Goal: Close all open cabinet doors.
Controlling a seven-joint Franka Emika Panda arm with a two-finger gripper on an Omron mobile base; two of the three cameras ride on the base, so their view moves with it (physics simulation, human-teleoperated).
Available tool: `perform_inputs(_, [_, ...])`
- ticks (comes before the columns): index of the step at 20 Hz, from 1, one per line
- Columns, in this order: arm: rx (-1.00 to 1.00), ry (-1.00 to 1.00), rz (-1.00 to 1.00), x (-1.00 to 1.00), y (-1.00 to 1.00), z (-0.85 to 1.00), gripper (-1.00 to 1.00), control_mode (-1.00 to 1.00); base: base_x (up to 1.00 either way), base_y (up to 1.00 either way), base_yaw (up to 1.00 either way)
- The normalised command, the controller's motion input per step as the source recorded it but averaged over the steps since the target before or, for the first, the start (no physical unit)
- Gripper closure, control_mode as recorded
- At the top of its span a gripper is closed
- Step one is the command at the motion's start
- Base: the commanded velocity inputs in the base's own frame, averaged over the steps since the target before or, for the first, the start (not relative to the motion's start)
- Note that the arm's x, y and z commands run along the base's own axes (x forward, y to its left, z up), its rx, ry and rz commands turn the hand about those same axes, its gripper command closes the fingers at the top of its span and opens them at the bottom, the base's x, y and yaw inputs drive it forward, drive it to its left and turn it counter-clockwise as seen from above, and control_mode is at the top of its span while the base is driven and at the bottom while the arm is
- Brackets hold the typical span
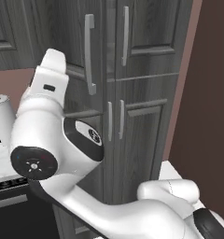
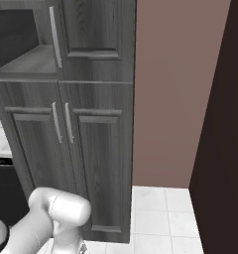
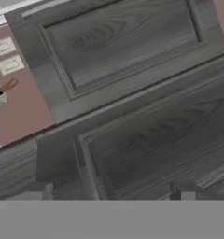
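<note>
Cabinet doors of dark charcoal wood grain, each with a recessed panel and a long vertical silver bar handle, stacked in a tall unit against the dusty-pink wall [image 2: 175, 89]. Upper left door [image 1: 76, 42] swung outward, its handle [image 1: 89, 53] standing proud of the neighbouring upper right door [image 1: 151, 32], and, from the right base view, a dark opening and bare shelf [image 2: 27, 62] exposed behind it. Lower pair [image 2: 61, 149] shut flush, handles side by side. Judged barely begun, or at best part-way: one door plainly ajar, the other three apparently closed, so a push on that upper left panel still owed. Gripper [image 3: 111, 196] close up to the wood-grain panels, its two dark fingertips [image 3: 37, 191] set well apart, gripping nothing. White arm [image 1: 58, 140] reared up before the unit. Beyond, a white utensil holder [image 1: 2, 116] on the counter at left.
</note>
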Motion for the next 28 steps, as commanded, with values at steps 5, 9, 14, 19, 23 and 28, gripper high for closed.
perform_inputs(5, [-0.02, 0.02, -0.1, 0.33, -0.17, -0.14, -1.0, -1.0, 0.0, 0.0, 0.0])
perform_inputs(9, [0.0, 0.01, -0.06, 0.19, -0.35, -0.28, -1.0, -1.0, 0.0, 0.0, 0.0])
perform_inputs(14, [0.0, 0.02, -0.07, 0.36, -0.26, -0.28, -1.0, -1.0, 0.0, 0.0, 0.0])
perform_inputs(19, [0.0, 0.0, -0.05, 0.33, -0.43, -0.12, -1.0, -1.0, 0.0, 0.0, 0.0])
perform_inputs(23, [0.01, 0.05, 0.0, 0.28, -0.54, -0.17, -1.0, -1.0, 0.0, 0.0, 0.0])
perform_inputs(28, [0.01, 0.04, 0.0, 0.55, -0.34, -0.14, -1.0, -1.0, 0.0, 0.0, 0.0])
